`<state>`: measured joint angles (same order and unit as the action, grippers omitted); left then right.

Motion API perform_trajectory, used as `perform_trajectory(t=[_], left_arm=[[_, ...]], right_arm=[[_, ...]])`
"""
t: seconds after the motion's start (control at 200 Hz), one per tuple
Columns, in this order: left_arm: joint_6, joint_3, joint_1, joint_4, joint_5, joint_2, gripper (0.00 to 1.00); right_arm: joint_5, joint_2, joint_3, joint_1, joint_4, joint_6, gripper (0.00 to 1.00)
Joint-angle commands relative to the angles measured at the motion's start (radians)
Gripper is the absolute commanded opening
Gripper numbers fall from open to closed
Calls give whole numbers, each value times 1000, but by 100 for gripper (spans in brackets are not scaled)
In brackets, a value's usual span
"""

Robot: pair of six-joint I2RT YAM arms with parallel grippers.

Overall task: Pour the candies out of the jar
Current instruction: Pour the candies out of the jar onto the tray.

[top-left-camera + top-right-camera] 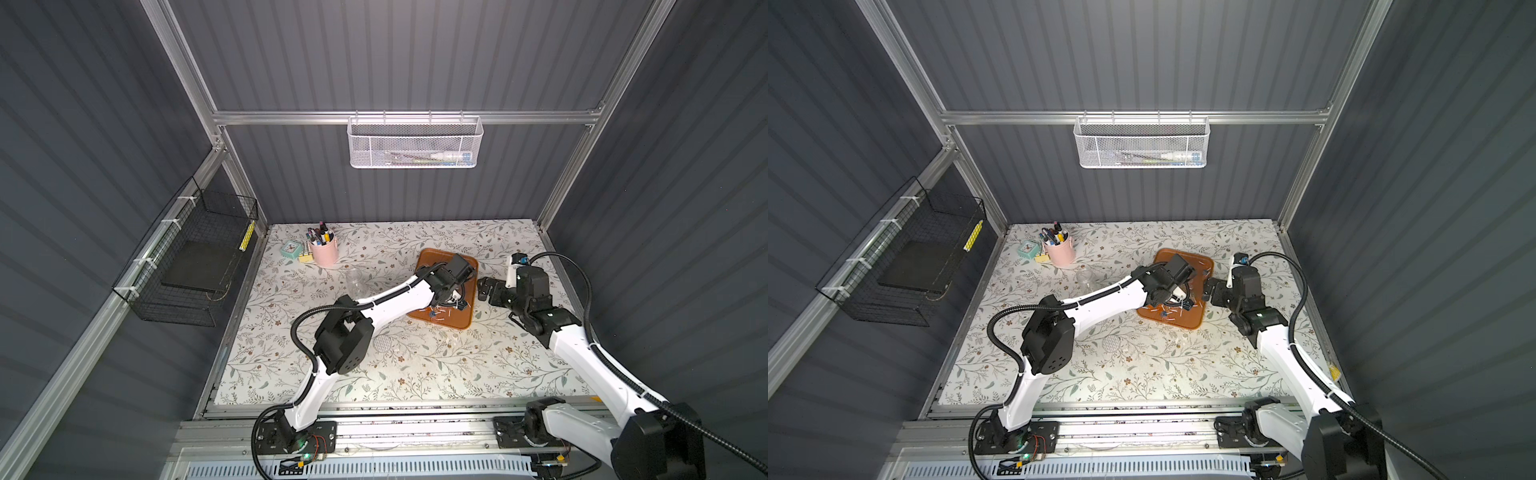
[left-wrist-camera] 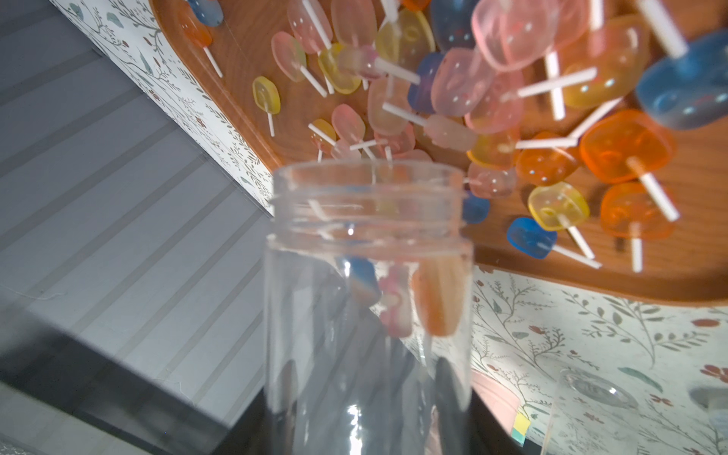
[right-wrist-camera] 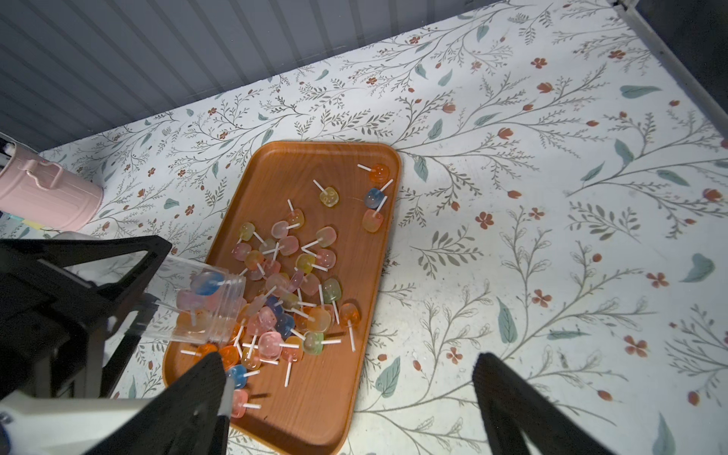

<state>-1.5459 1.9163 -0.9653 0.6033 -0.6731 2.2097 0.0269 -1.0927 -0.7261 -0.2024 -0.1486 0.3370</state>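
Note:
My left gripper (image 1: pixel 448 291) (image 1: pixel 1173 293) is shut on the clear jar (image 2: pixel 370 315) (image 3: pixel 205 307). It holds the jar tipped, mouth down, over the brown tray (image 1: pixel 432 257) (image 3: pixel 315 394). Many candies (image 3: pixel 291 283) (image 2: pixel 453 86) lie heaped on the tray below the mouth, orange, pink, yellow and blue on white sticks. A few are still inside the jar near its neck. The left fingers (image 2: pixel 445 378) show as dark shapes on either side of the jar. My right gripper (image 1: pixel 484 289) (image 3: pixel 348 366) stands open and holds nothing, just off the tray's right edge.
A second clear container (image 1: pixel 353 280) stands on the floral table left of the tray. A round clear disc (image 1: pixel 382 343) lies nearer the front. A pink pen cup (image 1: pixel 325 251) and small clock (image 1: pixel 291 249) sit at the back left. Wire baskets hang on the walls.

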Motion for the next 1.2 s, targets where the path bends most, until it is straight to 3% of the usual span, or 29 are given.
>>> perform_trajectory(t=[0.0, 0.775, 1.196], left_arm=[[-70, -10, -11, -5, -27, 17, 0], [-143, 29, -9, -96, -55, 44, 0], [-345, -67, 1, -187, -82, 14, 0]], right_arm=[[15, 7, 7, 6, -8, 4, 99], [25, 47, 33, 14, -14, 0, 99], [11, 50, 32, 17, -10, 15, 99]])
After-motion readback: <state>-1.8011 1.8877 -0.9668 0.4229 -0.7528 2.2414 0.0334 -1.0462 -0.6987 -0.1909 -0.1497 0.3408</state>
